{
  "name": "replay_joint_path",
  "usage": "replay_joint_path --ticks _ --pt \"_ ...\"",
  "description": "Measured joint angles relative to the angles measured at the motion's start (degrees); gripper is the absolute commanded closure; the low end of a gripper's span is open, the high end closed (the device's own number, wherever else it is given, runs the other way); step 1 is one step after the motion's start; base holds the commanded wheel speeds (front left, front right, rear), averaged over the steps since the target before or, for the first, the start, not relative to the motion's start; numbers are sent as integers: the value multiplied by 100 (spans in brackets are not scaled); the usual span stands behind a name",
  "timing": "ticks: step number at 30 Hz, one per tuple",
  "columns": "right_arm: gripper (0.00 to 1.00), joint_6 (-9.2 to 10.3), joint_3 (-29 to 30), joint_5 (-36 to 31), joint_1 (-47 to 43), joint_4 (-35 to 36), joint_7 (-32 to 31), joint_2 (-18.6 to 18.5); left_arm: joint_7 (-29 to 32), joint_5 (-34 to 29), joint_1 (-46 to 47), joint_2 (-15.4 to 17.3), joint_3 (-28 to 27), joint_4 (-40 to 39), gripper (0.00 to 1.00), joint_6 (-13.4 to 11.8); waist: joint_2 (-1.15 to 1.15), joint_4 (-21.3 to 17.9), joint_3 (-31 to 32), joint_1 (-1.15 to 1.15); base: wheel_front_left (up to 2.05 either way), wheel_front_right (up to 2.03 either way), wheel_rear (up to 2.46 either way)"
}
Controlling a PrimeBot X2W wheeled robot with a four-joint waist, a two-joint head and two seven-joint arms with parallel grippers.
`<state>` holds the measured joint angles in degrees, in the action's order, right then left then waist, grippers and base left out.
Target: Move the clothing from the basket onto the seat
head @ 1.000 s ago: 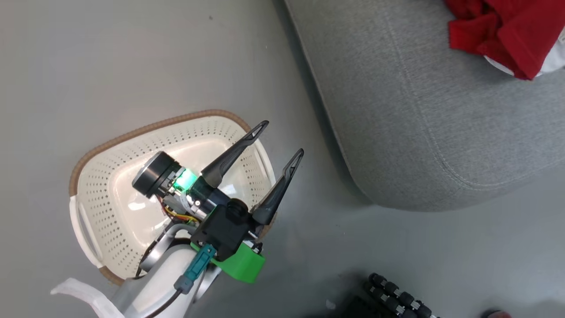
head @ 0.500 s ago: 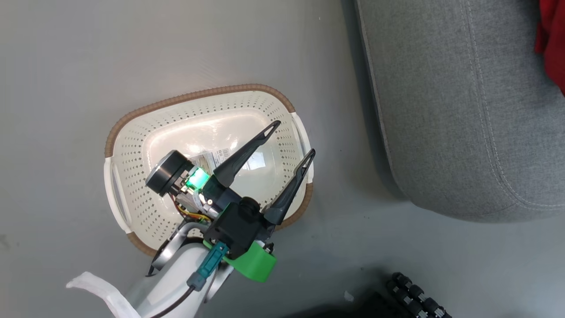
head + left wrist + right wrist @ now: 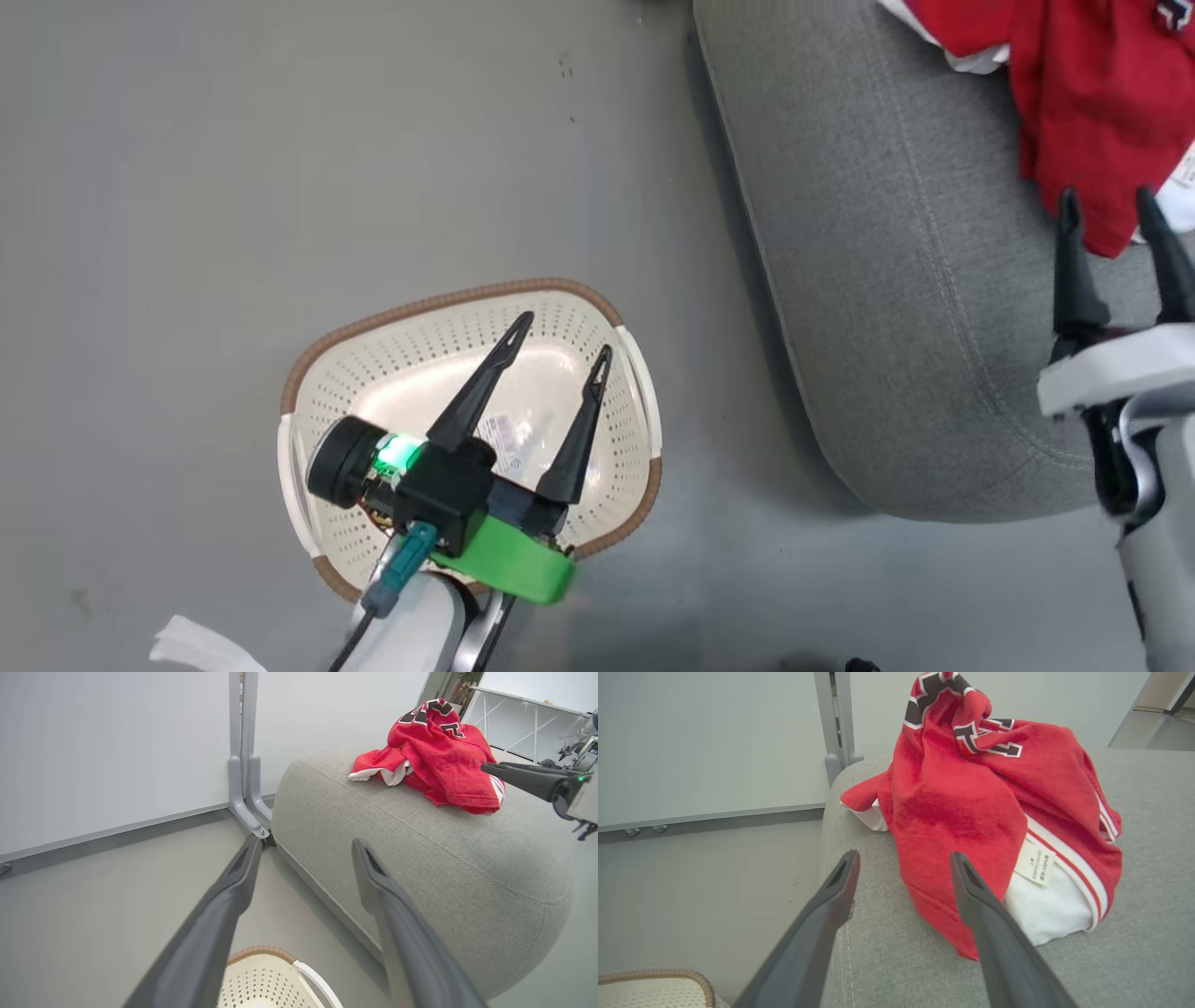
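the risk, as i judge it, is a snag. the right gripper [image 3: 904, 856] has its fingers apart and holds nothing, but one finger sits right at the hem of the red jersey [image 3: 962, 812]. a careless pull-back could drag the clothing [image 3: 434, 760] off its heap toward the grey seat's [image 3: 887, 327] rounded edge. the left gripper [image 3: 564, 338], also spread and unladen, hovers over the laundry basket [image 3: 448, 297]. what shows of the basket's floor holds just a printed sticker [image 3: 504, 434].
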<state>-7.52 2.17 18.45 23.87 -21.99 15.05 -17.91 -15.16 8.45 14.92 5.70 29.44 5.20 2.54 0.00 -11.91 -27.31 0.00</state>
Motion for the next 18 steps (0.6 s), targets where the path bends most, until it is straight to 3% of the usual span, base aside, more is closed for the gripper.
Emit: replay_joint_path --ticks 10,18 --pt "0 0 -809 -24 -1333 1003 0 314 0 544 -840 -271 -1104 289 0 -420 0 147 1094 0 0 0 0" --pt "0 -1 -1011 -70 -2187 1714 0 467 -1 818 -1522 -281 -1657 -129 0 -651 0 363 1942 0 0 0 0"
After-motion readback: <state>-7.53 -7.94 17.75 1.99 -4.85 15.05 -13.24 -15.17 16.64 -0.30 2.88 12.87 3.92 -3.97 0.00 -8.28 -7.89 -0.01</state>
